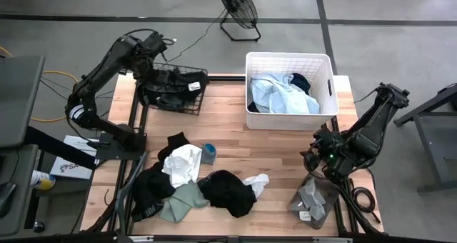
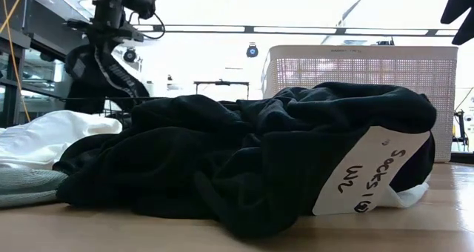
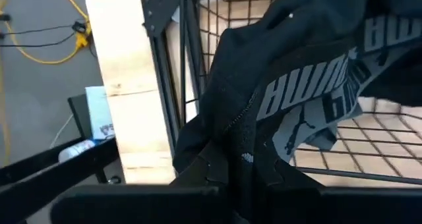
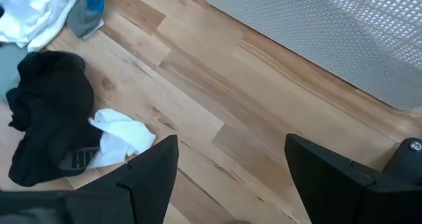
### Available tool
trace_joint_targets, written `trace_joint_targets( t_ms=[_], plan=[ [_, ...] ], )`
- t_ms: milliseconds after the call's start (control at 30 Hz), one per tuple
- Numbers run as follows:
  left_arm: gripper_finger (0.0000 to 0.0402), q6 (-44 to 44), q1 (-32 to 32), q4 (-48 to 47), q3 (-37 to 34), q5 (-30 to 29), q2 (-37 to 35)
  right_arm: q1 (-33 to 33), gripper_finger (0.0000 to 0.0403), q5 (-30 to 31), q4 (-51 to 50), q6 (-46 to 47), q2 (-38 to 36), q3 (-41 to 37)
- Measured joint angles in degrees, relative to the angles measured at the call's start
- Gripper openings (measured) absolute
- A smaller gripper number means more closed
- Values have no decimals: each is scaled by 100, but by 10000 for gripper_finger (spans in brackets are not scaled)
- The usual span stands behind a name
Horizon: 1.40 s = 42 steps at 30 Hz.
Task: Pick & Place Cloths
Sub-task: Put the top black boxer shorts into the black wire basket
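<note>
My left gripper (image 1: 148, 70) is at the far left, over the black wire basket (image 1: 194, 106), shut on a black garment with a grey printed band (image 3: 310, 85). Several cloths lie piled at the table's near left: black (image 1: 227, 193), white (image 1: 182, 164), sage green (image 1: 182, 204) and a small white one (image 1: 257, 182). Pale blue cloths (image 1: 278, 93) lie in the white basket. My right gripper (image 4: 231, 171) hovers open over bare wood at the right, touching nothing. My left gripper holds the black garment from above, its fingers pointing steeply down. The cloth itself (image 3: 231, 165) covers the fingers, so which part they are on cannot be told. The garment hangs slack below the gripper, and its lower part (image 1: 171, 89) lies in the wire basket.
The white plastic laundry basket (image 1: 325, 64) stands at the far right. A grey cloth (image 1: 310, 200) lies at the near right corner, below my right arm. In the low view, a black cloth with a white label (image 2: 370, 170) fills the foreground. Bare wood lies between the pile and the baskets.
</note>
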Motion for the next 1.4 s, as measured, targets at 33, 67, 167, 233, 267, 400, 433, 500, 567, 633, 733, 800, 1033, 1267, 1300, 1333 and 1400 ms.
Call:
trace_joint_targets(
  t_ms=[33, 67, 167, 233, 267, 400, 433, 500, 567, 633, 733, 800, 1033, 1267, 1300, 1333, 1400],
  plan=[
    [7, -28, -8, -17, -21, -19, 9, 0, 270, -2, -7, 36, 0, 0],
    [7, -77, -37, -16, -29, -19, 21, 0, 270, -1, -7, 70, 0, 0],
    [7, -127, -120, -12, -12, -29, 11, -2, 270, 10, -12, 177, 0, 0],
    [7, -127, -120, -12, -12, 60, 11, 0, 270, 11, -11, 218, 0, 0],
    [7, -127, -114, -4, -12, 159, 15, 0, 270, 12, -11, 223, 0, 0],
    [7, -130, -114, 145, -12, 442, 13, 0, 270, 89, -9, 225, 0, 0],
    [7, -129, -122, 291, -12, 560, 13, 0, 270, 107, -9, 239, 0, 0],
    [9, -134, -181, 581, -12, 757, 13, -1, 270, 115, -10, 262, 0, 0],
    [13, -131, -236, 912, -10, 884, 13, 0, 270, 116, -11, 263, 0, 0],
    [14, -127, -243, 1098, -7, 953, 17, 0, 270, 116, -11, 263, 0, 0],
    [9, -145, -265, 1223, -3, 1024, 130, 0, 270, 116, -11, 264, 0, 0],
    [7, -151, -282, 1300, -4, 1044, 281, -1, 270, 117, -11, 264, 0, 0],
    [8, -120, -341, 1547, -3, 1190, 916, 0, 270, 143, -11, 264, 0, 0],
    [9, 45, -393, 1486, -3, 1192, 1576, -2, 270, 140, -9, 308, 0, 0],
    [9, 47, -389, 1486, -4, 1191, 1670, -1, 270, 140, -7, 308, 0, 0],
    [9, 51, -387, 1488, -5, 1171, 1748, -2, 270, 140, -7, 308, 0, 0],
    [9, 76, -389, 1474, -5, 1094, 1883, 0, 270, 140, -7, 308, 0, 0]
  ],
)
